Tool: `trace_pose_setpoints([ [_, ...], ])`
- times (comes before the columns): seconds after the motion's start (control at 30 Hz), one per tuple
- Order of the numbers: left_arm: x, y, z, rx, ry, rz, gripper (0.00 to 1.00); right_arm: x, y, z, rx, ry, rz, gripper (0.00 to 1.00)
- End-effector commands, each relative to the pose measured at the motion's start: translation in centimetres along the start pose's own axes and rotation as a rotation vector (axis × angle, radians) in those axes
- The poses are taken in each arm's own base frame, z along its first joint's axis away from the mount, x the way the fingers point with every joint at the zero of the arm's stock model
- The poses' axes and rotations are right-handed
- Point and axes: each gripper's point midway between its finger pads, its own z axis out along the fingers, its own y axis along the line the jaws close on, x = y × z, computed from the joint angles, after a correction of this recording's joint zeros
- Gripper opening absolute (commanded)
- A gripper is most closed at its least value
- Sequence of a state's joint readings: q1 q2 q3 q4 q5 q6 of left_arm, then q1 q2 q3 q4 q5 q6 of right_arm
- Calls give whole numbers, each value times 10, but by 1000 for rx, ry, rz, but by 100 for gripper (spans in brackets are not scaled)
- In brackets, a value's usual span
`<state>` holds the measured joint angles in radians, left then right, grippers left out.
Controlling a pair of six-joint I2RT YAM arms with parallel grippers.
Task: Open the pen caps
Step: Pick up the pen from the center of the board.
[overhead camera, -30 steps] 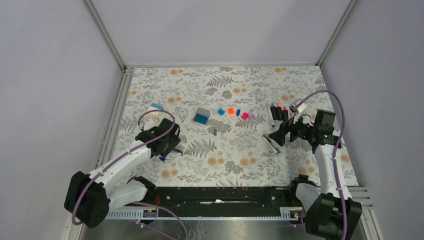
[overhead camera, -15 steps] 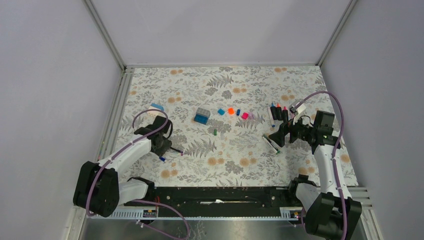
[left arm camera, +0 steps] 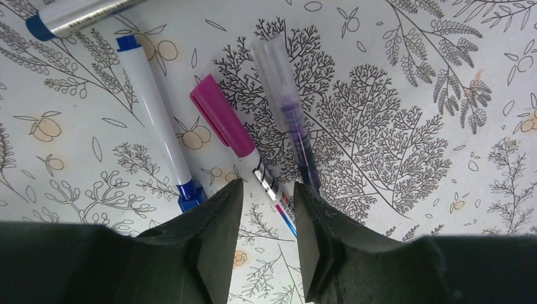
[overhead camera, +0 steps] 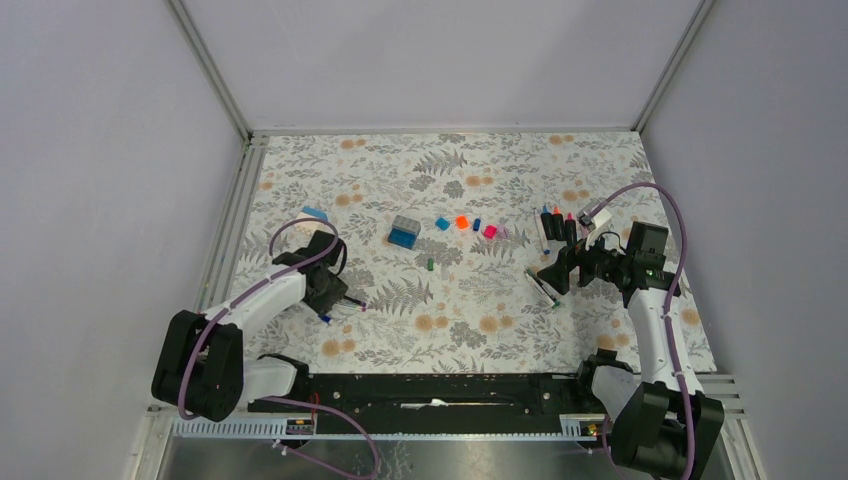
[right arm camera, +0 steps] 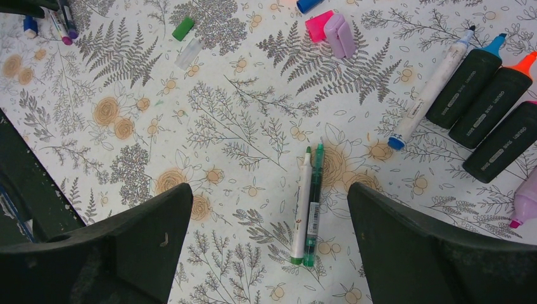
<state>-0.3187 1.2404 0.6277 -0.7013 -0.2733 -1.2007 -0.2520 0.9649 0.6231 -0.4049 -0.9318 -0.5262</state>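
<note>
In the left wrist view my left gripper [left arm camera: 266, 199] stands low over the cloth, jaws a little apart, astride the white barrel of a pen with a magenta cap [left arm camera: 221, 123]. The fingers do not press on it. A blue-capped white pen [left arm camera: 155, 126] lies to its left and a purple pen under a clear cap [left arm camera: 288, 107] to its right. My right gripper [right arm camera: 269, 209] hangs wide open above two green pens [right arm camera: 305, 202]. Loose caps lie mid-table: blue [overhead camera: 442, 223], orange [overhead camera: 461, 221], pink [overhead camera: 490, 231], green [overhead camera: 429, 264].
A blue-and-grey block [overhead camera: 404, 232] sits at mid-table. Three dark highlighters [right arm camera: 487, 101] and a white pen [right arm camera: 430, 88] lie uncapped at the right. A silver pen [left arm camera: 69, 12] lies beyond the left group. A light-blue item [overhead camera: 314, 213] rests near the left wall.
My left gripper has narrowed its jaws around the magenta-capped pen, and the left arm has come down lower. The right arm has barely moved.
</note>
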Motion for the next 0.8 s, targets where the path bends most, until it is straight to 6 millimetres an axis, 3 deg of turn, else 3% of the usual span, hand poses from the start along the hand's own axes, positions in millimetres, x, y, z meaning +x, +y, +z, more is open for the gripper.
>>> trace_pose_setpoints([
  [0.0, 0, -9, 2, 26, 13, -4, 41, -1, -5, 0, 13, -9, -26, 100],
  [0.27, 5, -10, 10, 29, 36, -11, 38, -3, -5, 0, 13, -11, -31, 100],
  [0.77, 12, -6, 15, 21, 63, -18, 23, -4, -6, -1, 19, -12, -40, 100],
])
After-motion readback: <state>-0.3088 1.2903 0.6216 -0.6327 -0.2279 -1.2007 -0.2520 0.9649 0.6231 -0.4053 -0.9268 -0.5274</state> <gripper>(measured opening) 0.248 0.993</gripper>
